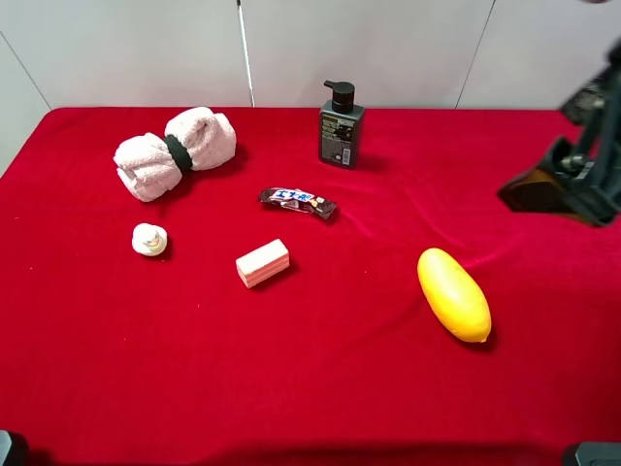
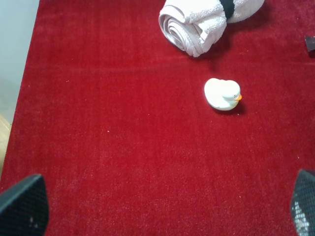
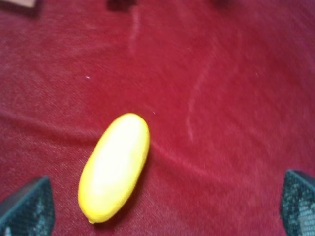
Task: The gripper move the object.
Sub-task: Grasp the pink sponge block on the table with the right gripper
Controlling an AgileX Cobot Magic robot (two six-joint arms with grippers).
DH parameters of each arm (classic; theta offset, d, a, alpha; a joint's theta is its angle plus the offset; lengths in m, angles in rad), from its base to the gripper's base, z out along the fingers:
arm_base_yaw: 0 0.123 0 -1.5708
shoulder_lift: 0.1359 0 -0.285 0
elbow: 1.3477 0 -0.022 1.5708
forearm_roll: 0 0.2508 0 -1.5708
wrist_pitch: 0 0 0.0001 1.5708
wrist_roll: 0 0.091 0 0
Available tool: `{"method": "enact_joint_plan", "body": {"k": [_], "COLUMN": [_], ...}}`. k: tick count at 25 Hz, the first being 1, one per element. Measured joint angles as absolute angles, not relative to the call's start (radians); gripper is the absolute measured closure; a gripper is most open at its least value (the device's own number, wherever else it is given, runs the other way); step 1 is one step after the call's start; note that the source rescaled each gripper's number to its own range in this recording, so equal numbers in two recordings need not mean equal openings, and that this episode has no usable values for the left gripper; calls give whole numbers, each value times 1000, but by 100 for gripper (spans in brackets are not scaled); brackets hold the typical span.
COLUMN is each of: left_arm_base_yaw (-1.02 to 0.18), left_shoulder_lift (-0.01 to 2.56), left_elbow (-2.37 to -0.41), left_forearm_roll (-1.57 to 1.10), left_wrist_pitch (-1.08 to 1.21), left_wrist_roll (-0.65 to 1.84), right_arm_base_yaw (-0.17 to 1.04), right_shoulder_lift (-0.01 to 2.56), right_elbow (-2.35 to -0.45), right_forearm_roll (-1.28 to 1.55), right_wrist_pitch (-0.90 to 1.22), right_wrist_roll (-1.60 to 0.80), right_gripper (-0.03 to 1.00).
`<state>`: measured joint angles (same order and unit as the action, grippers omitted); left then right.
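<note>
Pink soap bar (image 1: 262,262) lies flat on red cloth (image 1: 320,388), mid-table, just in front of candy bar (image 1: 299,202), well apart from yellow fruit (image 1: 454,294). Prob. light, rigid, maybe slick; pinch across long flat sides, mid-length. Right gripper (image 3: 162,211): jaws spread wide, empty, over fruit. Left gripper (image 2: 162,211): also spread, empty, nr toy duck (image 2: 223,94).

red velvet tabletop (image 1: 320,398) backed by pale wall panels (image 1: 136,49).
</note>
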<state>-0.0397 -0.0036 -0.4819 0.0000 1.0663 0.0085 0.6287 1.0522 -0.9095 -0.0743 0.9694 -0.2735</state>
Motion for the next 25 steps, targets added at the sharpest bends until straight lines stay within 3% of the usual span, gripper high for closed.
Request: {"method": "enact_joint_plan", "body": {"k": [25], "left_arm_base_yaw": [-40], "left_shoulder_lift": [-4], "left_elbow": [-482], "left_forearm_roll": [0], "left_wrist_pitch": [1066], "left_wrist_roll": [9], "right_arm_base_yaw": [870], "right_shoulder_lift": [1588], "right_elbow": [-1269], "right_forearm_roll": [-47], "right_wrist_pitch": [978], "right_wrist_roll": [-602], "right_gripper": [-3]}}
